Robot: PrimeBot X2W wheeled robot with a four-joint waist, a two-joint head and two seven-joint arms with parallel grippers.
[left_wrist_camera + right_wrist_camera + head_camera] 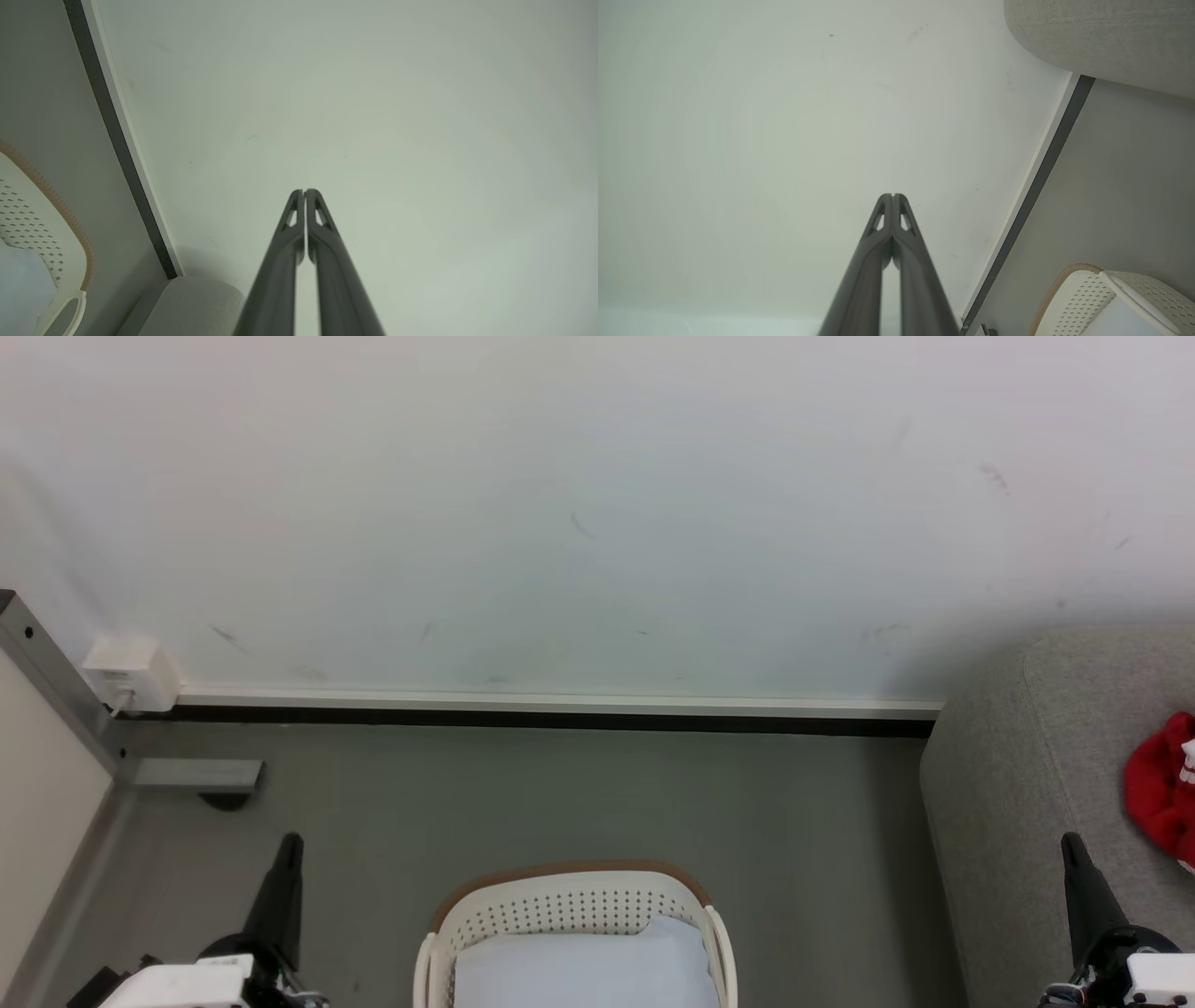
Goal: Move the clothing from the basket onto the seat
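The sofa [1027, 784] stands to the right of the basket [569, 882], with a strip of bare floor [560, 793] between them. The wall [597, 504] rises beyond the basket's far rim. Inside the basket, a pale pad [579, 961] covers what can be seen of the bottom. The near half of the basket is cut off by the picture's edge. The red clothing [1158, 789] lies on the sofa, well to the right of the basket and apart from it.

The left gripper [291, 845] hangs to the left of the basket and the right gripper [1071, 845] to its right, over the sofa's edge. Each has its two fingers pressed together on nothing.

By the look of it, the work is at or near its end. The sensible step is a check, not a reach:
- Tip the head down until the whole basket floor is seen.
- If a garment turns up, part the fingers before they go below the rim.
- Come down over the middle (the pad could be pinched along with the cloth) and lift clear of the wall before swinging right.

The head view gives the clothing on the sofa and both arms flanking the basket. The wrist views add the closed fingertips up close, with no gap at the tips. They also show the basket's brown rim and dotted wall from each side, and the rounded sofa corner beside the skirting.
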